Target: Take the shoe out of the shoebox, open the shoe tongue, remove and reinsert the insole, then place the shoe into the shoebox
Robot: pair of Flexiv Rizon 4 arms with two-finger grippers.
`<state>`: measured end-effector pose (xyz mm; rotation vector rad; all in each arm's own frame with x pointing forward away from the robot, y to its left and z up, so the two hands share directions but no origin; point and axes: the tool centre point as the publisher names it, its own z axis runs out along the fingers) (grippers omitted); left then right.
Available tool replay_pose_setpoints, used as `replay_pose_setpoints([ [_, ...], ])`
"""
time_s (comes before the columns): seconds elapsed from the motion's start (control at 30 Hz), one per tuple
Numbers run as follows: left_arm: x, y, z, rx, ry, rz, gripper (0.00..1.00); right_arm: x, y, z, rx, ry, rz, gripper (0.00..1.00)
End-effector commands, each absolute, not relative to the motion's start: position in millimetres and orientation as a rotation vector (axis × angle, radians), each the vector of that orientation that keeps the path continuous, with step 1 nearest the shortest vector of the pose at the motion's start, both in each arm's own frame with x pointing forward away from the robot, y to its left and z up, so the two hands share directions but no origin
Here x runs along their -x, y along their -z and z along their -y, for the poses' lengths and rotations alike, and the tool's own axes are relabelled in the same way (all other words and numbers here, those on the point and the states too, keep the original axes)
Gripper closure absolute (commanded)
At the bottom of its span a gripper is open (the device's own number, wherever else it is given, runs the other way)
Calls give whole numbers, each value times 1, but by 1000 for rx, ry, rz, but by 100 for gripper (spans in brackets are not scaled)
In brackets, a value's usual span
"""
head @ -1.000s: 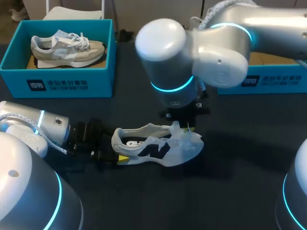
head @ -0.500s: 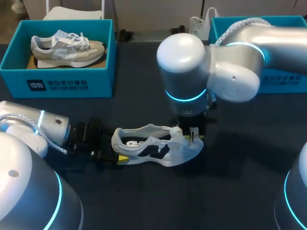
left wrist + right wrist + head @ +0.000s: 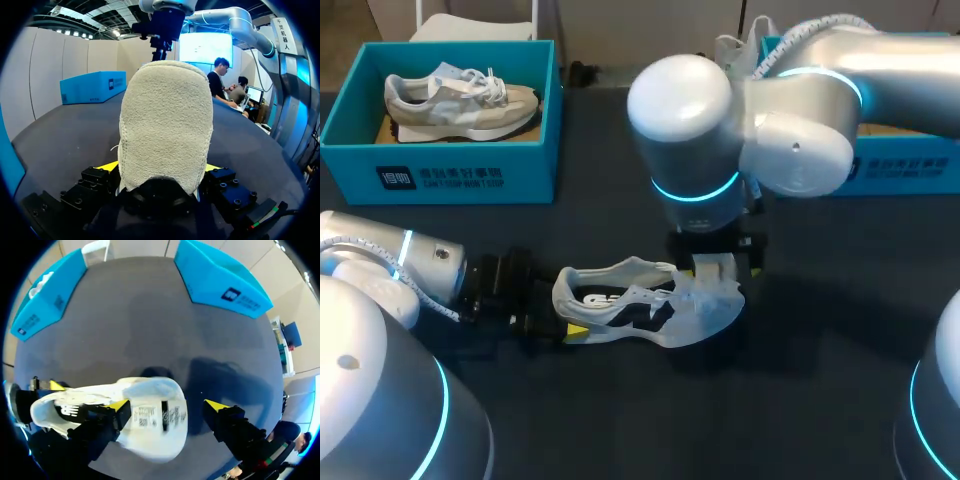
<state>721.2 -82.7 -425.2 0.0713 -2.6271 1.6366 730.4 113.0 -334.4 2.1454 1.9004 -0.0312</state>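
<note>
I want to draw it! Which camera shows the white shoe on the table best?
The head view: the whole white shoe shows side-on. The left wrist view shows only its heel from behind. The right wrist view looks down on its tongue, the rest partly hidden.

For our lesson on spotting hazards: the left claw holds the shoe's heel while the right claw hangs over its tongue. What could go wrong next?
The right claw is open and off-centre over the tongue; closing may miss or only clip it. Pulling could twist the shoe from the left claw.

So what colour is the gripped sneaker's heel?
Cream fleecy sneaker heel; left wrist view shows it best.
</note>
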Motion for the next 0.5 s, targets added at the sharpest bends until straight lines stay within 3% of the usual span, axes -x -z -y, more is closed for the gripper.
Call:
replay_pose_setpoints([
  [0.03,-723,428,82,-70,-1631,2629,100,-731,314,-123,-2093,1,-1910,0],
  [0.5,-723,428,82,-70,-1631,2629,100,-753,258,-174,-1722,-135,-2088,0],
])
